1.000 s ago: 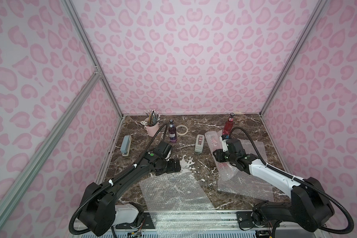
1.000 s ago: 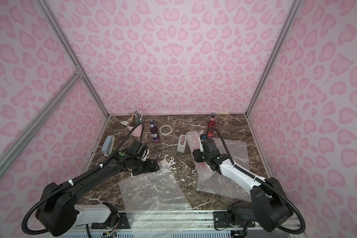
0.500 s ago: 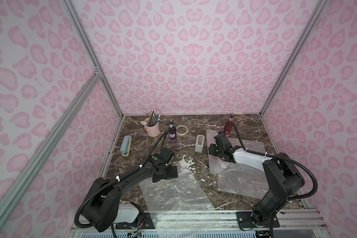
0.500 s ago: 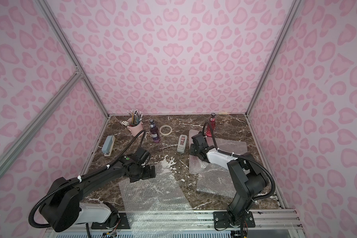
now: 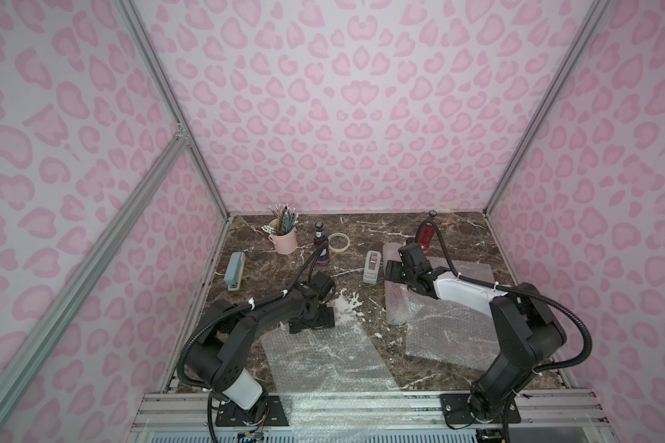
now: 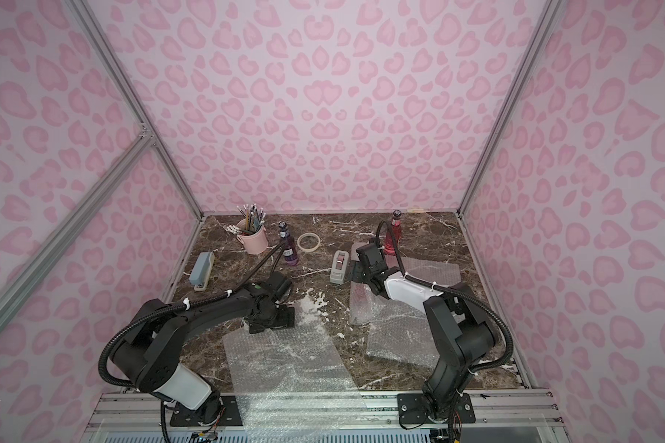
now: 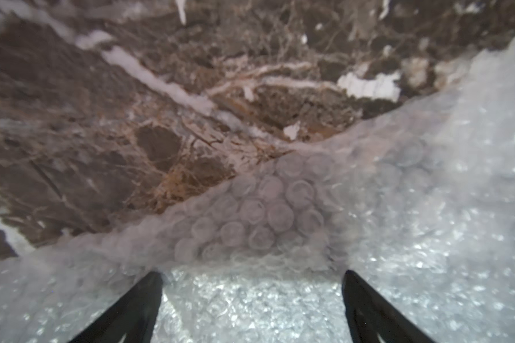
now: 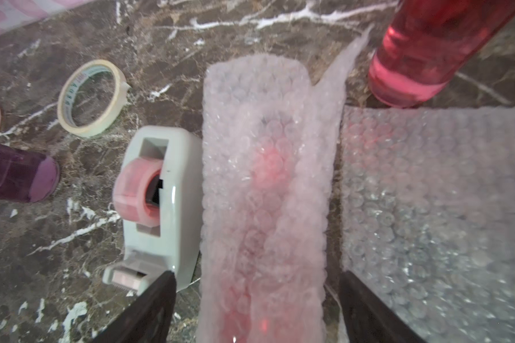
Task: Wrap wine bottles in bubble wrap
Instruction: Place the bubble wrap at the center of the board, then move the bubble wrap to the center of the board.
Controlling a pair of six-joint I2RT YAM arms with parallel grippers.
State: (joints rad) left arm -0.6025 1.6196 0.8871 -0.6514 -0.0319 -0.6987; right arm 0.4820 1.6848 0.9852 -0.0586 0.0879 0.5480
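Note:
A pink-red wine bottle rolled in bubble wrap (image 8: 265,184) lies on the marble beside the tape dispenser, its far end showing in a top view (image 5: 391,251). My right gripper (image 8: 256,274) (image 5: 394,273) straddles this roll, open, with a gap at each finger. Bare wine bottles stand at the back: a dark purple one (image 5: 322,245) (image 8: 18,175) and a pink-red one (image 5: 427,236) (image 8: 422,56). My left gripper (image 7: 252,273) (image 5: 311,322) is open, its fingers down on the far edge of a flat bubble wrap sheet (image 5: 323,356) at the front centre.
More flat bubble wrap sheets (image 5: 457,330) lie under my right arm. A tape dispenser (image 5: 372,266), a tape ring (image 5: 338,242), a pink cup of pencils (image 5: 283,239) and a grey-blue stapler (image 5: 235,270) stand around the back and left. Pink walls close three sides.
My right jaws have widened off the wrapped roll, and that gripper has shifted slightly left and back. The left gripper has moved a little nearer the front, onto the sheet's edge.

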